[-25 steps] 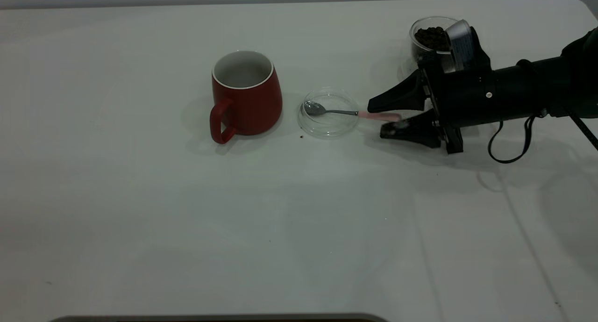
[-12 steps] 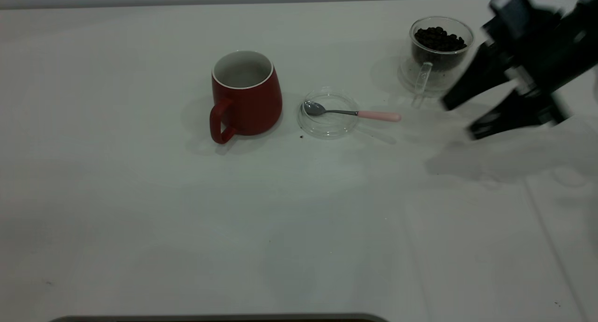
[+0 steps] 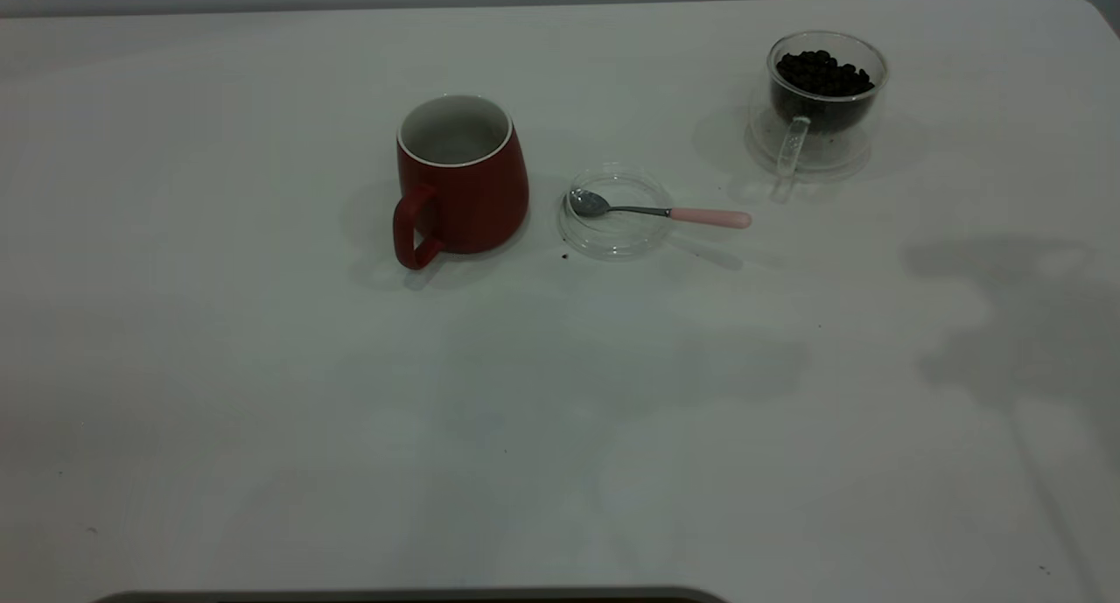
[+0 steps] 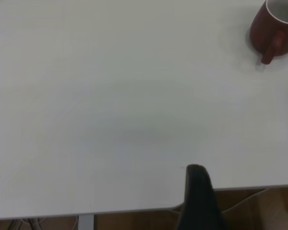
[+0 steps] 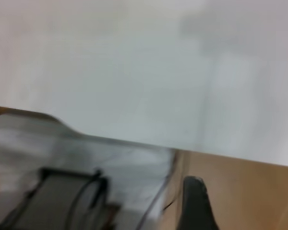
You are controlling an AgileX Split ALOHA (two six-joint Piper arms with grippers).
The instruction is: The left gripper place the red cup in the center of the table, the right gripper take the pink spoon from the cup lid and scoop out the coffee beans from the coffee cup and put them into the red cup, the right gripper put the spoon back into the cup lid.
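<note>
The red cup (image 3: 459, 178) stands upright near the table's middle, handle towards the front; it also shows in the left wrist view (image 4: 274, 28). Right of it lies the clear cup lid (image 3: 615, 227) with the pink-handled spoon (image 3: 665, 211) in it, bowl in the lid and handle sticking out to the right. The glass coffee cup (image 3: 824, 95) with dark beans stands at the back right. Neither arm is in the exterior view. My left gripper (image 4: 197, 191) hangs over the table's edge, far from the red cup. My right gripper (image 5: 194, 201) is beyond the table's edge, above the floor.
A few dark crumbs lie on the white table (image 3: 560, 410) near the lid. The right wrist view shows the table's rounded corner (image 5: 67, 127), cables and brown floor (image 5: 249, 191) below it.
My right arm has pulled back from the spoon's handle, swung to the right and left the exterior view. The spoon stays in the lid. The cups have not moved.
</note>
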